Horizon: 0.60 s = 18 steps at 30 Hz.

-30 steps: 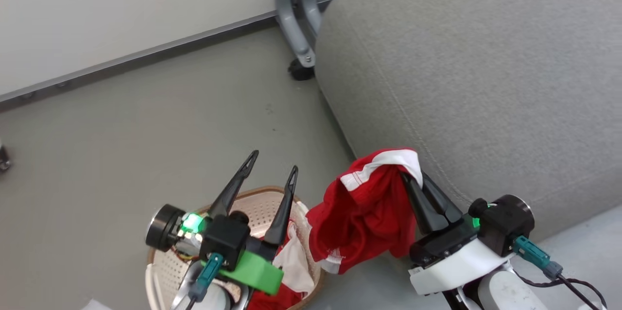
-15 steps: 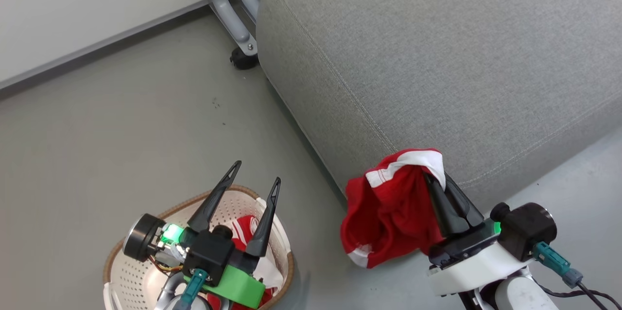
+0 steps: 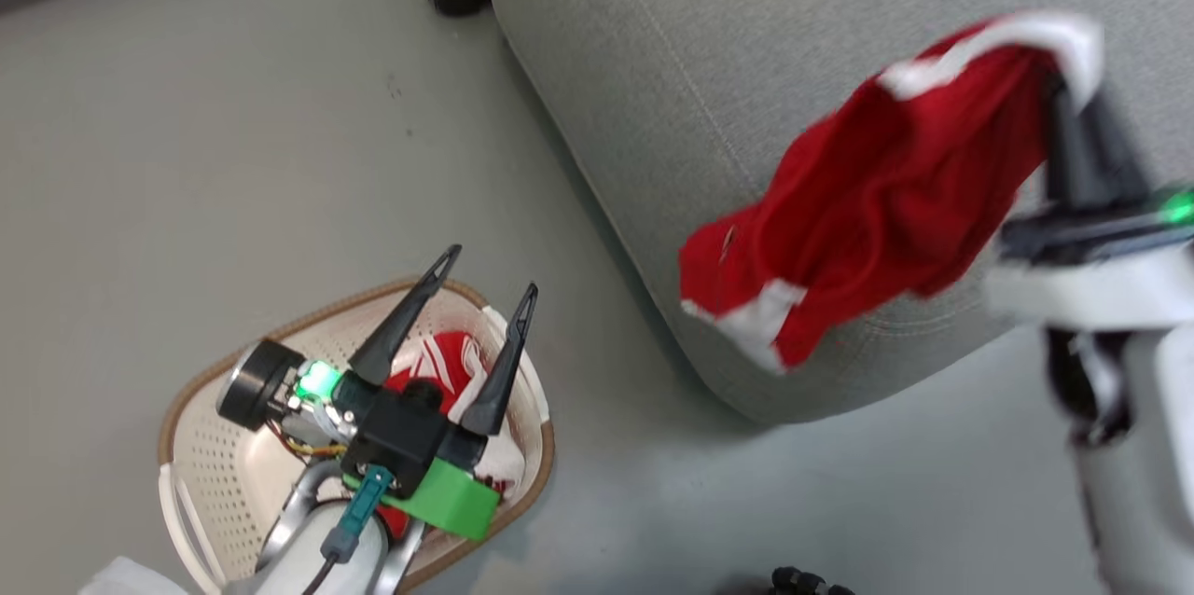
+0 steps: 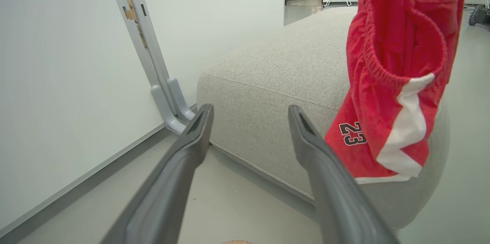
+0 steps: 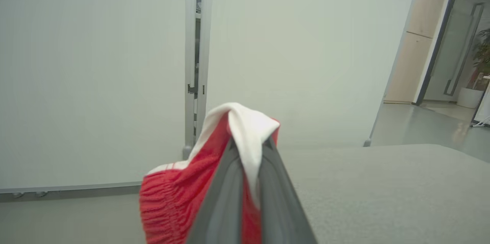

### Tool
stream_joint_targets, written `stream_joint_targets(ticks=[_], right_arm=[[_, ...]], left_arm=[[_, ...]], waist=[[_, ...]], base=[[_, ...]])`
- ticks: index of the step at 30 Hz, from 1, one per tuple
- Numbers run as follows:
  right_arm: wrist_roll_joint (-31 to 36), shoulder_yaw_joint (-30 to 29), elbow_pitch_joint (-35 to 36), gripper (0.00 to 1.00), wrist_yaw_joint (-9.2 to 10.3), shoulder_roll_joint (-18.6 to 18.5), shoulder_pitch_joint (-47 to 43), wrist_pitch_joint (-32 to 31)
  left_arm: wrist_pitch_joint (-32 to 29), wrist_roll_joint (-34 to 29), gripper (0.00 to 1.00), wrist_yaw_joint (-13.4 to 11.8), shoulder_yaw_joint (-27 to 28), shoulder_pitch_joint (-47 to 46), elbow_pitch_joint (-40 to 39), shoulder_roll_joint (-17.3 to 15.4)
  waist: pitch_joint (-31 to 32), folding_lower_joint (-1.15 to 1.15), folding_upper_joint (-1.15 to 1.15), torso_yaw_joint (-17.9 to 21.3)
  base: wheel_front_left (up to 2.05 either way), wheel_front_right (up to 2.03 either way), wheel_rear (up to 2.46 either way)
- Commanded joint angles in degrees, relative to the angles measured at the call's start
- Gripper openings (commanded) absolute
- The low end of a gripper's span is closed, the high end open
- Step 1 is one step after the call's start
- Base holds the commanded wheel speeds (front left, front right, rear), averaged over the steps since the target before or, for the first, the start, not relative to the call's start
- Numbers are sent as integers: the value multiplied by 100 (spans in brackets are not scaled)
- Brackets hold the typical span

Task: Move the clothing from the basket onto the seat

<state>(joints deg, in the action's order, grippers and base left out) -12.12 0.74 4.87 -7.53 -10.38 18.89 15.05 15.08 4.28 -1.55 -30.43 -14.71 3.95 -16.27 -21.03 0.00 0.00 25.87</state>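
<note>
While the left gripper (image 3: 493,269) hangs spread wide over the basket (image 3: 215,474) holding more clothing (image 3: 434,362), the right gripper (image 5: 249,145) pinches red shorts (image 3: 886,194) above the seat (image 3: 746,17). Mid-carry, likely; next, further over it, then release.

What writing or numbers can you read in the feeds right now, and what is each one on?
"23": dark outlined digits on the red shorts gripped by the right hand, near the lower hem beside the white stripe, in the left wrist view.
Small mark on the same shorts in the head view: too blurred to read.
Nothing else is legible.
</note>
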Motion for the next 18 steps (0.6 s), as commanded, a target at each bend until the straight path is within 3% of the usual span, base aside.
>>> stream_joint_targets(ticks=[1, 4, 9, 13, 18], right_arm=[[-142, -194, -20, 0, 8, -103, 377, 20], [-538, -650, -146, 0, 8, -289, 1101, 19], [-825, -1105, -535, 0, 8, -955, 2372, 19], [-972, -1340, -1057, 0, 8, -1355, 3246, 19], [-866, -1432, -1784, 0, 8, -1599, 3839, 19]], left_arm=[[-23, -42, 100, 30, 7, -170, -44, -78], [-113, -119, 100, 83, -9, -378, -135, -151], [-283, -255, 100, 150, 1, -741, -347, -269], [-377, -311, 100, 173, 19, -945, -466, -342], [-412, -299, 100, 127, 27, -1043, -472, -334]], waist=[[-704, 0, 0, -278], [-1102, 0, 0, -393], [-1747, 0, 0, -539], [-2073, 0, 0, -623], [-2284, 0, 0, -709]], base=[[0, 0, 0], [0, 0, 0], [0, 0, 0], [0, 0, 0], [0, 0, 0]])
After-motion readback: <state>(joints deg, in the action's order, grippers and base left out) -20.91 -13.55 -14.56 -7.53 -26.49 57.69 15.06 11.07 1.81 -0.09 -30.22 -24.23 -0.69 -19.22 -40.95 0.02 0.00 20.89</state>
